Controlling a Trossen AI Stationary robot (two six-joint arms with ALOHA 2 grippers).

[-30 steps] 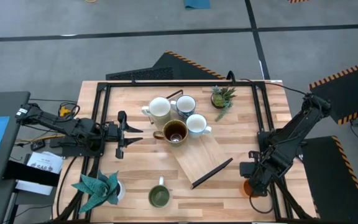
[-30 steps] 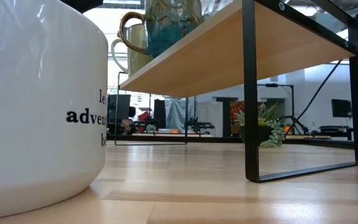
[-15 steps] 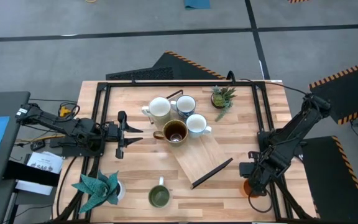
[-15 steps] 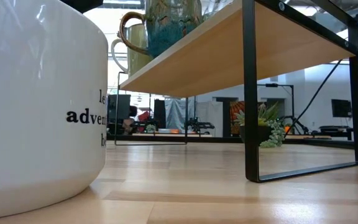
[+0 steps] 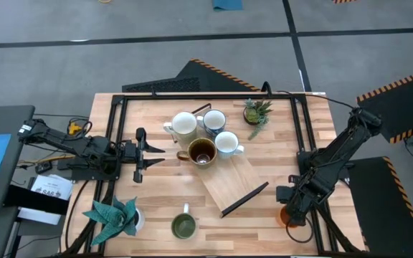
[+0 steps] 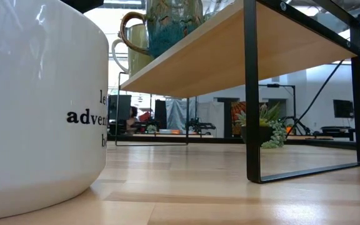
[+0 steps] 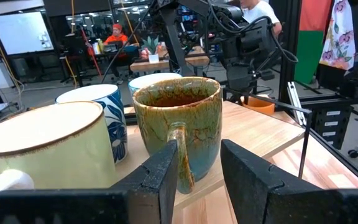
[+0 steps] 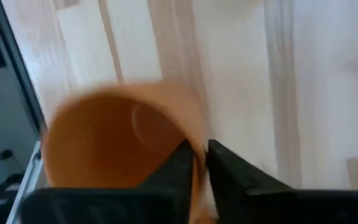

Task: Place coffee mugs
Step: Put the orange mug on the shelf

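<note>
So, my right claw is down at the lower right of the high view, right by the desk edge, and its two fingers are pinched close together on the rim of the orange mug, one finger inside the wall and one outside. That mug sits on the wood beside the black frame rail, well apart from the rest of the mugs. My left claw is parked at the left side of the desk, fingers partly spread with nothing between them, pointing at the cluster in the middle of the frame. In that cluster, the dark brown mug is nearest to my left claw, with the cream mug up and to the left of it, one pale bluish mug just beside the cream one, and the other white mug to the right of the brown one. All four sit on the light wooden shelf with black legs. The green mug is alone at the bottom centre of the high view, near the teal paper plant in the lower left. The little spiky plant pot is in the upper right part of the desk.
</note>
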